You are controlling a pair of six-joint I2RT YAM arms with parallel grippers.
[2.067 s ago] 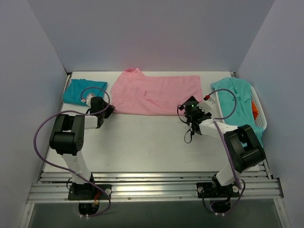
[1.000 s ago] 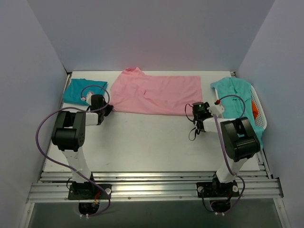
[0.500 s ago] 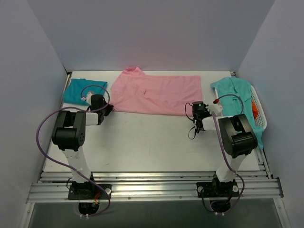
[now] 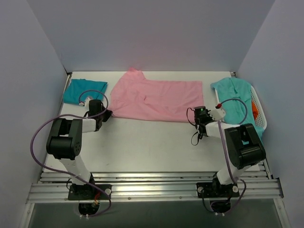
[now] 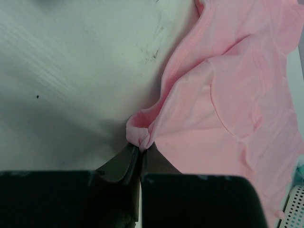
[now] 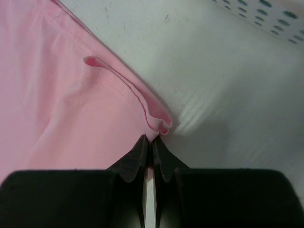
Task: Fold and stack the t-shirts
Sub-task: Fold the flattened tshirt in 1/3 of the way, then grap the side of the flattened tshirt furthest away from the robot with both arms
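The large light pink t-shirt lies spread across the back middle of the table. My left gripper is shut on its near left corner, and the pinched pink cloth bunches at the fingertips. My right gripper is shut on the near right corner, where the pink hem curls up between the jaws. A darker teal t-shirt lies folded at the back left. A lighter aqua-green t-shirt drapes over the basket at the right.
A white plastic laundry basket stands at the right edge, with something orange inside. Grey walls close in the table on three sides. The metal rail with the arm bases runs along the near edge.
The right gripper has closed on the pink shirt's near right corner. Both grippers have drawn toward the near side, pulling the shirt's front edge with them.
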